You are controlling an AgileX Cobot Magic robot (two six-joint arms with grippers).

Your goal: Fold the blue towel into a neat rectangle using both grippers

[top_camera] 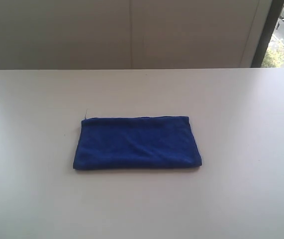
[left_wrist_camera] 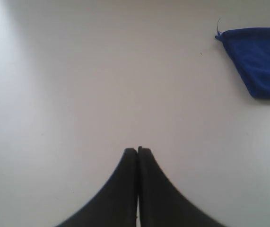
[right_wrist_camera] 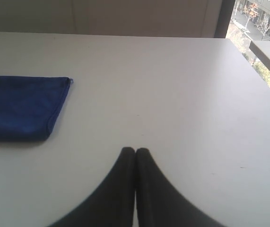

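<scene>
Plainly, the left gripper (left_wrist_camera: 137, 150) has its two black fingers pressed together on nothing, over bare white counter (top_camera: 241, 99), and the right gripper (right_wrist_camera: 135, 150) is closed the same way. Well apart from both, the blue towel (top_camera: 137, 143) lies flat near the middle of the counter, folded into a long rectangle with fairly even edges.

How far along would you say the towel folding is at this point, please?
The blue towel already lies as a fairly neat folded rectangle. Nothing is in hand: the left gripper and right gripper are shut, clear of it. Little seems left.
</scene>
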